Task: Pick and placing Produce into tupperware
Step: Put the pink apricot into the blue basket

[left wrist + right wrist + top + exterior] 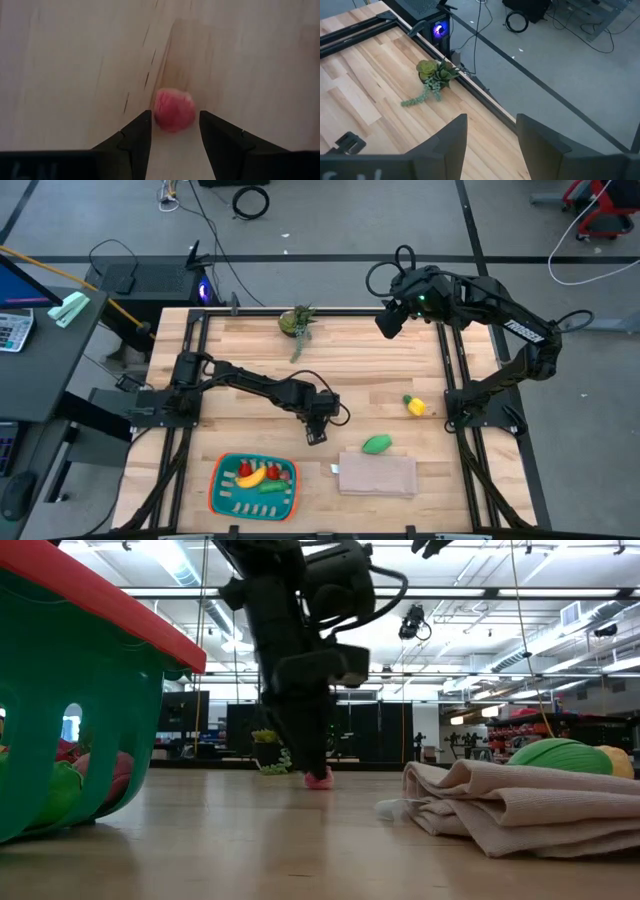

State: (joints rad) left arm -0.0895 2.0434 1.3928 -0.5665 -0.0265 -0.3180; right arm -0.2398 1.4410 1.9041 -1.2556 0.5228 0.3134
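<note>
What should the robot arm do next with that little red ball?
Probably close the left gripper on the red piece. Its open fingers sit on either side of it, low on the table, and the tupperware waits nearby.

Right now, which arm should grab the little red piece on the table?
Left. The left gripper is down at the table with its open fingers either side of the red piece. The right gripper hangs high over the table's far edge, near the plant, well away from it.
</note>
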